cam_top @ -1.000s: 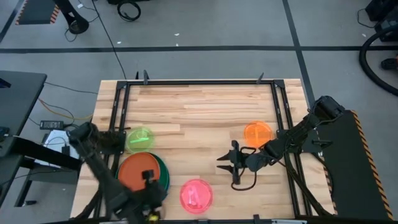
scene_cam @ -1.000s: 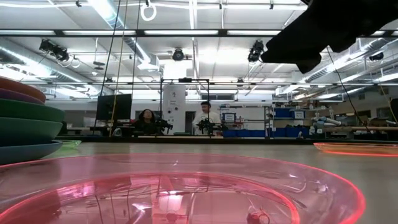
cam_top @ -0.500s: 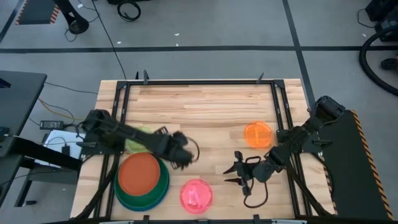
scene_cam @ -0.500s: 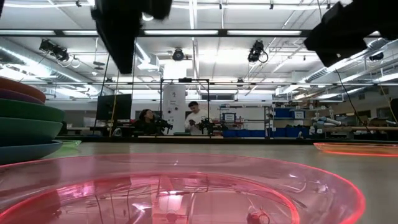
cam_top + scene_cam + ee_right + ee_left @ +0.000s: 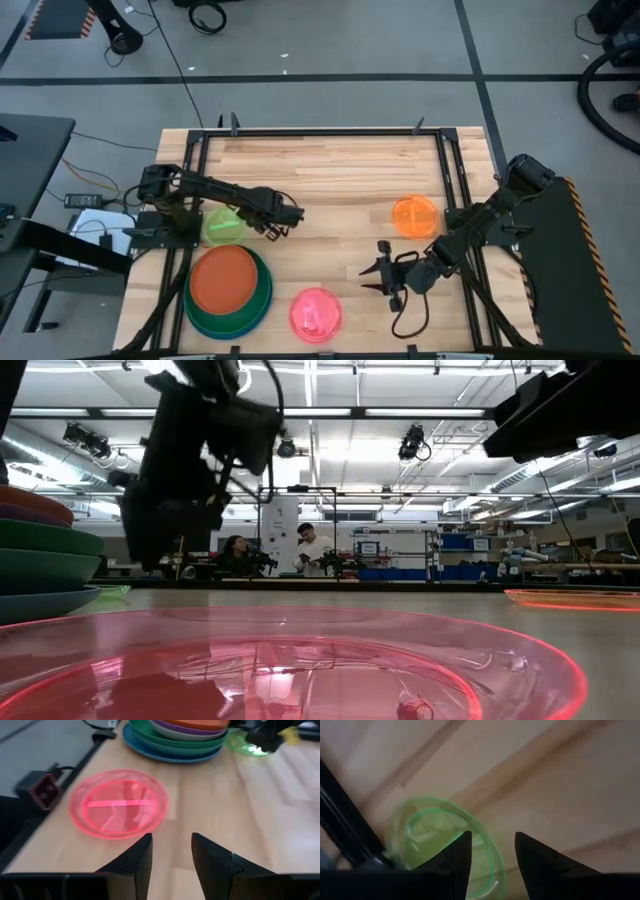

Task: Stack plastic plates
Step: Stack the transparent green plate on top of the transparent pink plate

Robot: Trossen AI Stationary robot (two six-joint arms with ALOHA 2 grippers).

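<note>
A stack of large and medium plates (image 5: 230, 292), red-orange on top, sits at the near left; the right wrist view shows the stack (image 5: 175, 735) with blue at the bottom. The lime plate (image 5: 224, 226) lies flat beyond it, also visible as the lime plate (image 5: 437, 837). The pink plate (image 5: 315, 313) lies near the near edge, and the orange plate (image 5: 415, 215) lies at right. My left gripper (image 5: 274, 222) hovers open just right of the lime plate. My right gripper (image 5: 381, 278) hangs open between the pink and orange plates, touching nothing.
A black metal frame (image 5: 195, 180) runs along the table's left, far and right sides. Bare wood lies across the middle and far part of the table (image 5: 330, 175). In the low view the pink plate (image 5: 290, 660) fills the foreground, and people sit far behind.
My left gripper has swung from over the stack's near edge toward the table's far side, ending beside the lime plate. My right gripper has shifted a little toward the near edge. No plate has moved.
</note>
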